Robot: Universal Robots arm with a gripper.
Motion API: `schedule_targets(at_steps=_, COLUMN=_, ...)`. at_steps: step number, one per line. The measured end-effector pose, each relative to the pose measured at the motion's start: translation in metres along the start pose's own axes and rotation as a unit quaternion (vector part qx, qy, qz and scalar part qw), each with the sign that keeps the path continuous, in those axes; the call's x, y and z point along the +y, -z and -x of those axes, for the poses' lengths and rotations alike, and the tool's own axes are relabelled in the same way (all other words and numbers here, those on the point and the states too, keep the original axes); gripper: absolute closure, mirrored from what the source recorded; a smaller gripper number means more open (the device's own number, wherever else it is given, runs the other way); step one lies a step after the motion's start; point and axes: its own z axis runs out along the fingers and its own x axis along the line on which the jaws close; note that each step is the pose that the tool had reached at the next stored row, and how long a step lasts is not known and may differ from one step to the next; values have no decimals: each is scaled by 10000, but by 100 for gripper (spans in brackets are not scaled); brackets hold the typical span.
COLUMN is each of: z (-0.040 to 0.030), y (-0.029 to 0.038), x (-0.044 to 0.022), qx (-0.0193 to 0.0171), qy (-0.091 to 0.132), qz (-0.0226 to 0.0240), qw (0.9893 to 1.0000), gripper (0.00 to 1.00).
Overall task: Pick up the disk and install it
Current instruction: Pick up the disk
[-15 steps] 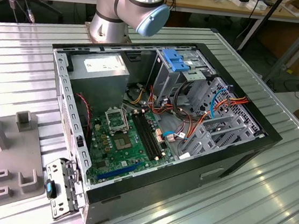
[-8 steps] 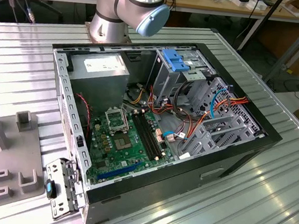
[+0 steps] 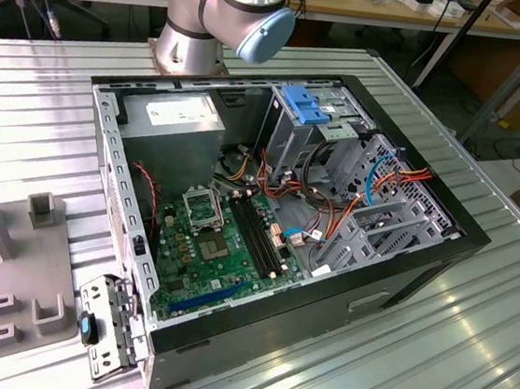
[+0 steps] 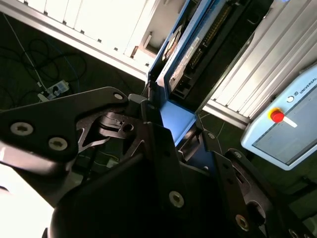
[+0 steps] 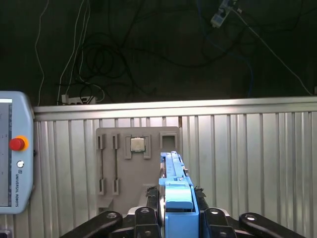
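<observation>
The gripper has its fingers clenched on the disk, one dark finger pressed against each side of it. In the first wrist view the disk is seen edge-on, its bright blue rail running straight out from between the fingers. In the second wrist view the gripper clasps the blue end of the disk, and beyond the grasp the dark body, a strip of white label and a row of connector pins show between the two blue rails. Past the disk in the first wrist view lies a grey fixture plate on the ribbed metal surface, with a small square chip seated in one of its pockets; the disk is held well clear of the plate. A pale teach pendant with a red button rests on the same surface, and cables lie on the dark floor beyond the edge. In the exterior view an open computer case lies on the surface just in front of the arm's base, showing a green motherboard, a grey power-supply box, a blue bracket atop the metal drive cage, and orange and blue wires between them.
</observation>
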Motion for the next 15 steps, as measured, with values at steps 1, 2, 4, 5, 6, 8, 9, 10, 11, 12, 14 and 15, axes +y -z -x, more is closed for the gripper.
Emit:
schedule_targets(at_steps=1, z=0, y=17, x=0, qx=1, qy=0, qz=0, qw=10000, gripper=63)
schedule_targets(at_steps=2, z=-1, y=44, x=-1, qx=1, qy=0, qz=0, qw=10000, gripper=63)
schedule_targets(at_steps=4, z=-2, y=92, x=-1, qx=2, qy=0, qz=-1, qw=10000, gripper=63)
schedule_targets(at_steps=5, z=-4, y=165, x=-2, qx=3, qy=0, qz=-1, qw=10000, gripper=63)
schedule_targets(at_steps=6, z=-4, y=186, x=-3, qx=3, qy=0, qz=-1, qw=10000, gripper=63)
schedule_targets(at_steps=8, z=-6, y=236, x=-3, qx=4, qy=0, qz=-1, qw=10000, gripper=63)
schedule_targets(at_steps=9, z=-6, y=255, x=-3, qx=5, qy=0, qz=-1, qw=10000, gripper=63)
schedule_targets(at_steps=10, z=-6, y=275, x=-4, qx=5, qy=0, qz=-1, qw=10000, gripper=63)
schedule_targets(at_steps=11, z=-7, y=299, x=-4, qx=6, qy=0, qz=-1, qw=10000, gripper=63)
schedule_targets(at_steps=12, z=-7, y=317, x=-4, qx=6, qy=0, qz=-1, qw=10000, gripper=63)
schedule_targets(at_steps=14, z=-9, y=388, x=-5, qx=7, qy=0, qz=-1, qw=10000, gripper=63)
schedule_targets(at_steps=15, z=-10, y=410, x=-6, qx=8, qy=0, qz=-1, qw=10000, gripper=63)
